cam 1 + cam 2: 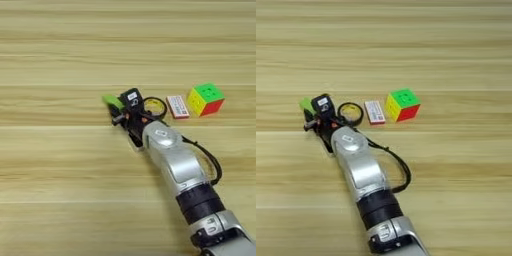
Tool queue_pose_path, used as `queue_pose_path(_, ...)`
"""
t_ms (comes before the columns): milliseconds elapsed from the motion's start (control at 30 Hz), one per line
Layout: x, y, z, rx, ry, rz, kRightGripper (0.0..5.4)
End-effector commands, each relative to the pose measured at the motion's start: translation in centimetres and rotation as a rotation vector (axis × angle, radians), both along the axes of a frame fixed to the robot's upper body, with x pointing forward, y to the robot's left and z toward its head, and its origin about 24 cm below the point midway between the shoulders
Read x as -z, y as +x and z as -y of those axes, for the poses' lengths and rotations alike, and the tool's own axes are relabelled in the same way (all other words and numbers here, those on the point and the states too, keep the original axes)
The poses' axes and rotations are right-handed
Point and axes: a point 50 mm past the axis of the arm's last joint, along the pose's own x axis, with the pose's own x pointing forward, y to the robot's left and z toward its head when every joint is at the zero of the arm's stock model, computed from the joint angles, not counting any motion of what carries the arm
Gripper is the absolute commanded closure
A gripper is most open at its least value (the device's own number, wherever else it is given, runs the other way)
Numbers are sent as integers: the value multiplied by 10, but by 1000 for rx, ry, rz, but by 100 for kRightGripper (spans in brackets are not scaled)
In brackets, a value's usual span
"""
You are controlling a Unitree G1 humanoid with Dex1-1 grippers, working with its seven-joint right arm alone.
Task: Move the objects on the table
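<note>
Three things line the table [60,45]: tape ring [155,106], flat box [177,106], puzzle cube [205,99]. The gripper [125,107] covers the green bar [113,100]; its finger state is unclear in both views.

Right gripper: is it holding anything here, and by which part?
Cannot be told. The right gripper sits over the near end of the green bar, but its fingers are hidden, so no hold is visible.

non-task items: none visible | view filled by task things and arm
</note>
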Motion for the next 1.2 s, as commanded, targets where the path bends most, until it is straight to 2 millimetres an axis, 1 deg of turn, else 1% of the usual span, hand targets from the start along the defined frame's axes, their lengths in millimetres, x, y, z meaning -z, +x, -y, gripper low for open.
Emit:
queue_pose_path(33,-34,10,-6,-24,10,115,402)
queue_pose_path(67,-34,10,-6,-27,7,112,374)
queue_pose_path(300,-33,10,-6,-38,-5,94,285)
queue_pose_path(333,-33,10,-6,-39,-5,93,263)
queue_pose_path(400,-33,10,-6,-40,-4,92,239)
queue_pose_path(467,-34,10,-6,-40,0,94,228)
queue_pose_path(500,-34,10,-6,-39,2,96,208)
queue_pose_path(567,-36,9,-5,-35,10,109,190)
queue_pose_path(767,-41,10,-1,-6,40,135,101)
queue_pose_path(833,-43,11,2,14,44,158,85)
queue_pose_path(867,-45,11,4,26,47,170,66)
queue_pose_path(1000,-51,14,17,99,73,221,30)
queue_pose_path(1100,-56,15,33,170,66,274,4)
queue_pose_path(1200,-61,14,49,233,69,310,4)
